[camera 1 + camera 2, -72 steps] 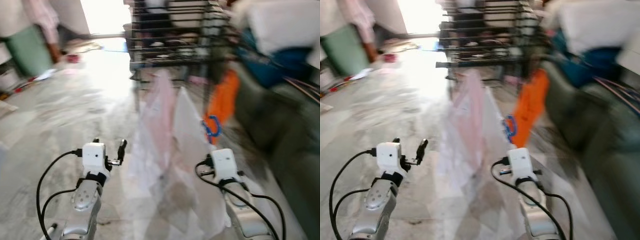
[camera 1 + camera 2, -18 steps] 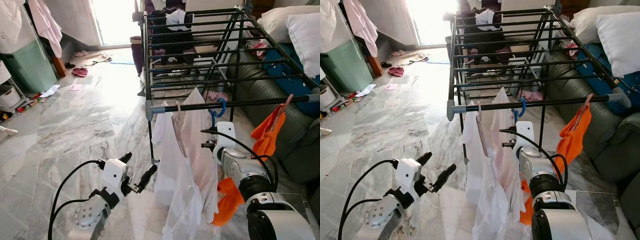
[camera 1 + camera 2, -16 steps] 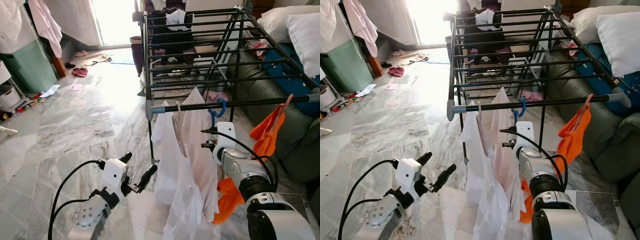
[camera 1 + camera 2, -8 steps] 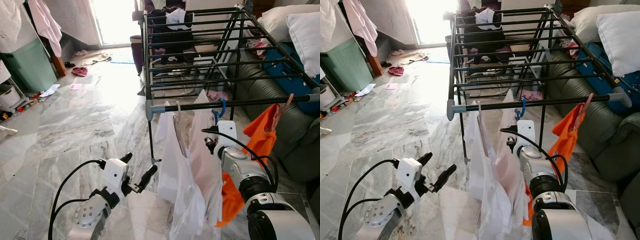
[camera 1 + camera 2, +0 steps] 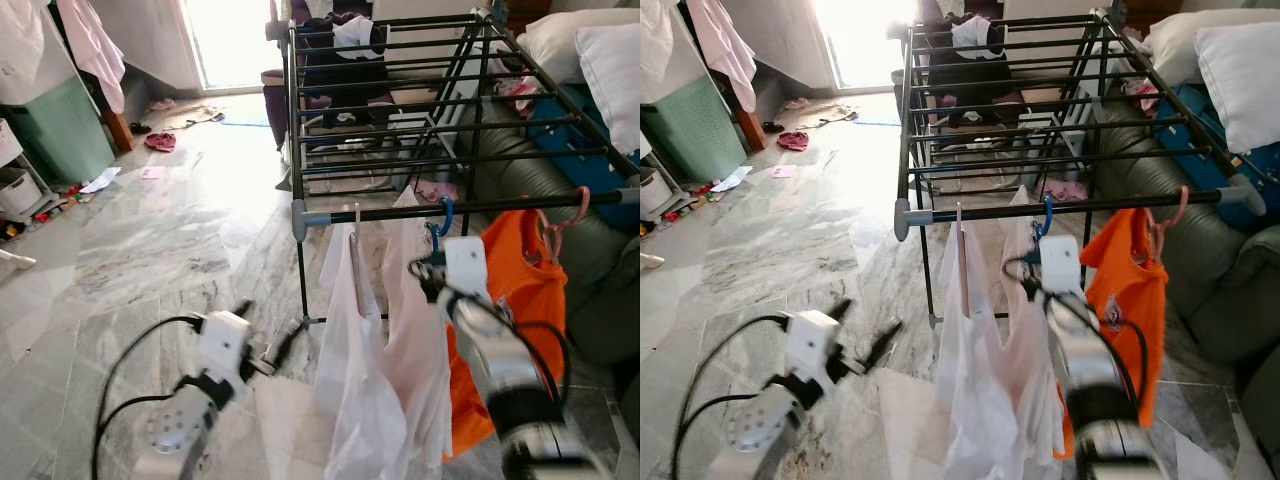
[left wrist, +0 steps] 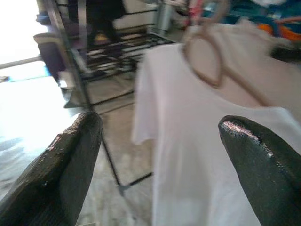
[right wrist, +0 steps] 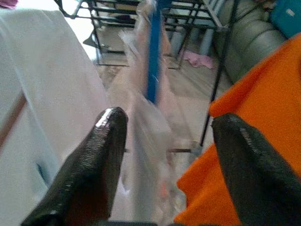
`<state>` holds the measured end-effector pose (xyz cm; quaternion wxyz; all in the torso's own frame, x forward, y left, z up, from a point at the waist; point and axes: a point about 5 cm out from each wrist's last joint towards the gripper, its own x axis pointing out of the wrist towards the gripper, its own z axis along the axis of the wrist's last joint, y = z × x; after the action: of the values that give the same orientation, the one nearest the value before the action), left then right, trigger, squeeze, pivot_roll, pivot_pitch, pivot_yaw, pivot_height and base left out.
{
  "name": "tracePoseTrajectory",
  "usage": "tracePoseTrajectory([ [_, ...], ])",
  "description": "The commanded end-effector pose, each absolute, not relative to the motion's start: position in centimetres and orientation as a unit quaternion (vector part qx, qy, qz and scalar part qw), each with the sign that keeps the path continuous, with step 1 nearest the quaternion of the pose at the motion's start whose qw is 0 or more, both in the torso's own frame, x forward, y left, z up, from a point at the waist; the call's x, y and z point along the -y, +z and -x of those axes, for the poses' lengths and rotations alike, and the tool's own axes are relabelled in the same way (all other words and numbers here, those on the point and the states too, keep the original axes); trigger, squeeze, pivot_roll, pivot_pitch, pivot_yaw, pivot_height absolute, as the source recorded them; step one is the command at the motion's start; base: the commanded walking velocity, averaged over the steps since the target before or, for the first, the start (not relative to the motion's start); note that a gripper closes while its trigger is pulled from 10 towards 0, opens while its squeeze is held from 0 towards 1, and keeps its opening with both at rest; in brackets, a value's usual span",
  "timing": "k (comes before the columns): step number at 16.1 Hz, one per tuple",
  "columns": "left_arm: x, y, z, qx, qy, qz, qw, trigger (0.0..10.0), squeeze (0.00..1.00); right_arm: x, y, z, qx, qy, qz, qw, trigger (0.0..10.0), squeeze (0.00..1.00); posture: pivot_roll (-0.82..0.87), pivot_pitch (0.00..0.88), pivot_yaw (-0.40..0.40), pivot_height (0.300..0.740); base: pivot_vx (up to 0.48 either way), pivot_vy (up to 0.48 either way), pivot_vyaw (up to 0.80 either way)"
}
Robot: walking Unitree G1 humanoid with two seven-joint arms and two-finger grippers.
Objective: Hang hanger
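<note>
The blue hanger (image 5: 441, 218) has its hook over the front rail (image 5: 460, 207) of the drying rack (image 5: 1020, 100), carrying a pale pink garment (image 5: 415, 330) that hangs below the rail. So the hanging looks done; what is left seems to be drawing the arm away. The right tool (image 7: 162, 146) is just below the rail beside the hook, its fingers spread apart and gripping nothing. On the same rail hang a white shirt (image 5: 345, 330) and an orange shirt (image 5: 510, 300). The left tool (image 6: 155, 155) is low beside the rack's front leg, open and empty.
</note>
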<state>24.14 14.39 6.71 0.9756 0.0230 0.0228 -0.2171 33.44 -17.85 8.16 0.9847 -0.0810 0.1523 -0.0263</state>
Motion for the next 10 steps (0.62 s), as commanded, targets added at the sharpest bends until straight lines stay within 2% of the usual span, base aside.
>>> tracePoseTrajectory([
  [1, -15.0, 6.6, -24.5, -0.024, -0.197, -0.029, 0.98, 10.0, 0.0, 17.7, 8.9, -33.4, -0.131, -0.028, 0.09, 0.987, 10.0, 1.0, -0.16, 0.0, 0.041, 0.74, 0.0, 0.0, 0.0],
  [5, -17.0, 4.3, -25.4, -0.079, -0.107, -0.062, 0.989, 10.0, 0.0, 17.3, 7.8, -29.9, -0.097, -0.031, 0.114, 0.988, 10.0, 1.0, -0.17, 0.0, 0.052, 0.74, 0.0, 0.0, 0.0],
  [10, -17.7, 3.0, -24.9, -0.1, -0.069, -0.052, 0.991, 10.0, 0.0, 15.8, 7.0, -27.5, -0.09, 0.005, 0.124, 0.988, 10.0, 0.98, -0.17, 0.0, 0.052, 0.74, 0.0, 0.0, 0.0],
])
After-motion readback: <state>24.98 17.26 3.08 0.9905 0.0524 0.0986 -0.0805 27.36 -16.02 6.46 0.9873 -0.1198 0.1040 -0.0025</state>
